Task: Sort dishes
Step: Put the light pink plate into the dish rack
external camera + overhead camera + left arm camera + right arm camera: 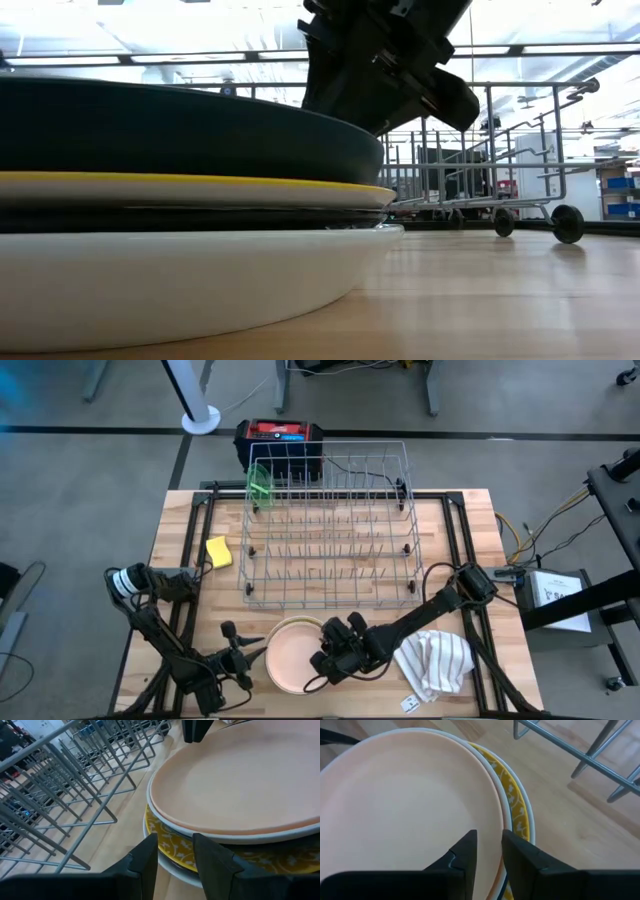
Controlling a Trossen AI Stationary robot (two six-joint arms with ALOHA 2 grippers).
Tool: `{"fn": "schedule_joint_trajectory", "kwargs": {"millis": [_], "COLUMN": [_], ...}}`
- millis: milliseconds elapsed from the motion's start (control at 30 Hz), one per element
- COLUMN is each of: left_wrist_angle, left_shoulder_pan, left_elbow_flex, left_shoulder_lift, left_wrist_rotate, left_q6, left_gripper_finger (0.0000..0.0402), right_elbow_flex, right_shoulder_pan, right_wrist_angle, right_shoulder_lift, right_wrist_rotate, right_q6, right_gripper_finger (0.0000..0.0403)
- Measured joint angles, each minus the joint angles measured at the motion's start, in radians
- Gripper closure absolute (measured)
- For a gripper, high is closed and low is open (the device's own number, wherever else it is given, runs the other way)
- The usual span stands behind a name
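Here the right gripper (487, 851) straddles the round peach plate's (405, 800) rim, jaws seemingly not yet clenched; the left gripper (175, 855), jaws released, waits beside the stack.

Stack of plates in front of the rack

On the bench (200, 600), the rack (330, 525) is set toward the back, with one plate (260, 485) stood in its back-left corner; the stack of plates (295, 653) is placed in front of it, a cloth (437, 663) to the stack's right, a sponge (219, 552) left of the rack.
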Motion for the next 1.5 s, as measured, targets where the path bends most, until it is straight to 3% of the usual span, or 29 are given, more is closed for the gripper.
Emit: {"fn": "schedule_joint_trajectory", "kwargs": {"millis": [567, 900, 1067, 1233, 1500], "left_wrist_angle": [0.005, 0.007, 0.007, 0.008, 0.009], "left_shoulder_pan": [0.006, 0.005, 0.005, 0.005, 0.005], "left_elbow_flex": [0.000, 0.002, 0.002, 0.002, 0.002], "left_shoulder_lift": [0.000, 0.000, 0.000, 0.000, 0.000], "left_wrist_rotate": [0.014, 0.014, 0.017, 0.017, 0.018], "left_q6": [0.003, 0.003, 0.008, 0.008, 0.008], "left_gripper_finger": [0.0286, 0.0286, 0.0286, 0.0286, 0.0286], "right_elbow_flex": [0.000, 0.001, 0.029, 0.040, 0.036], "right_shoulder_pan": [-0.005, -0.006, -0.006, -0.008, -0.017], "right_wrist_angle": [0.061, 0.076, 0.002, -0.083, -0.075], "right_shoulder_lift": [0.006, -0.003, -0.007, -0.008, 0.005], "right_wrist_rotate": [-0.058, -0.078, -0.070, -0.074, -0.079], "right_q6": [-0.057, -0.105, -0.086, -0.011, 0.004], "right_gripper_finger": [0.0317, 0.0347, 0.0352, 0.0334, 0.0283]}}
